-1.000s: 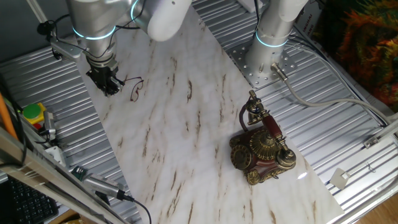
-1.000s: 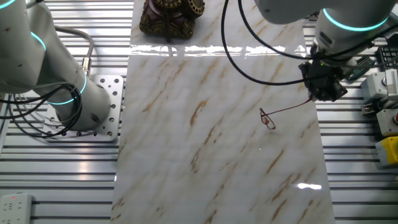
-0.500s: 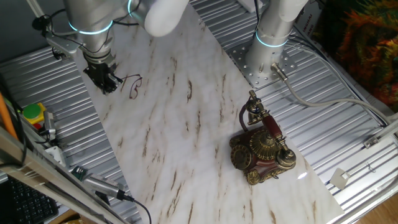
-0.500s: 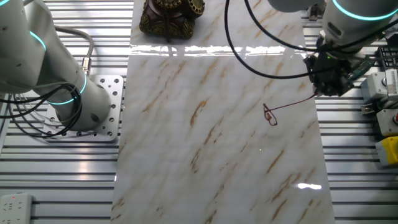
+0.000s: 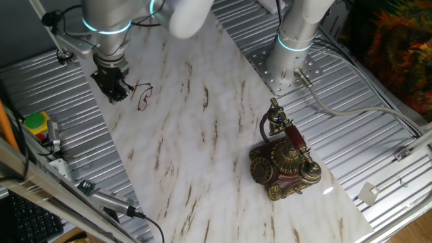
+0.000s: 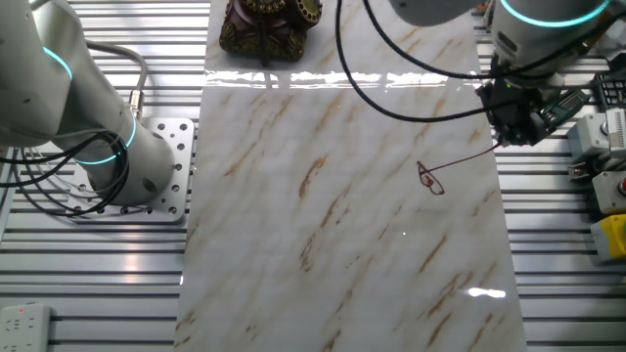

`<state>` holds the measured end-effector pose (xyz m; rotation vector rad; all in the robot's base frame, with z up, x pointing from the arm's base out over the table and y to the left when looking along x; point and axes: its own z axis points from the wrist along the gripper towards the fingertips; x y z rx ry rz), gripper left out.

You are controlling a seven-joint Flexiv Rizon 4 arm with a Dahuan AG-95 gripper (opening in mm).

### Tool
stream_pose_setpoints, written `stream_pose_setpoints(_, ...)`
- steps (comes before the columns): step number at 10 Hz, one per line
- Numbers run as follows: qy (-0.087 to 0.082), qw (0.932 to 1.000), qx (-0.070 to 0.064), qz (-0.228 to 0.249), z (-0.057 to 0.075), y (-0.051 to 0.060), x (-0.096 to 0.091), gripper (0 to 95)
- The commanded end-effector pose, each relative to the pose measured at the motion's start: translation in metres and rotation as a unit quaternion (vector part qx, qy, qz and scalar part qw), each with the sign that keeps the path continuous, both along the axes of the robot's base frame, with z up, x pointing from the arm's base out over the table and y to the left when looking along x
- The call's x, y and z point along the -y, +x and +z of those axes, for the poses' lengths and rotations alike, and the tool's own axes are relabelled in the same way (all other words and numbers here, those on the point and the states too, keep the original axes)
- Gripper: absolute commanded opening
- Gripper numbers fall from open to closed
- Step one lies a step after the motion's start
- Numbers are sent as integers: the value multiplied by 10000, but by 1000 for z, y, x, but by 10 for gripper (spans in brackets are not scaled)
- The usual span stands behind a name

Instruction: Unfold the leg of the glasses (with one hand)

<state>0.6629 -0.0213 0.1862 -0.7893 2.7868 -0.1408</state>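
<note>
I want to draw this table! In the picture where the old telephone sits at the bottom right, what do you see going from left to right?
Yellow button box → gripper → glasses → telephone → white tag

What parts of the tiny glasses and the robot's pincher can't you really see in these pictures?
- The glasses: too small and thin in both fixed views to tell the lenses or the second leg.
- The gripper: its dark fingertips blur together in both views, so just where it pinches the glasses' leg is unclear.
- The antique telephone: its top is cut off by the picture edge in the other fixed view.
</note>
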Motion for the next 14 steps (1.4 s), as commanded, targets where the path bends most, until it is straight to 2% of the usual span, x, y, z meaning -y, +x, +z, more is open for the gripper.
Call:
stream_pose_setpoints(1, 22, 9997, 250, -20, 8, 2, -5, 0)
stream_pose_setpoints(3, 45, 9991, 428, -45, 11, 3, -7, 0)
stream_pose_setpoints(7, 93, 9975, 702, -54, 11, 3, -7, 0)
stream_pose_setpoints(10, 115, 9971, 754, -55, 9, 6, -6, 0)
stream_pose_setpoints(14, 164, 9956, 922, -73, 9, 19, -11, 0)
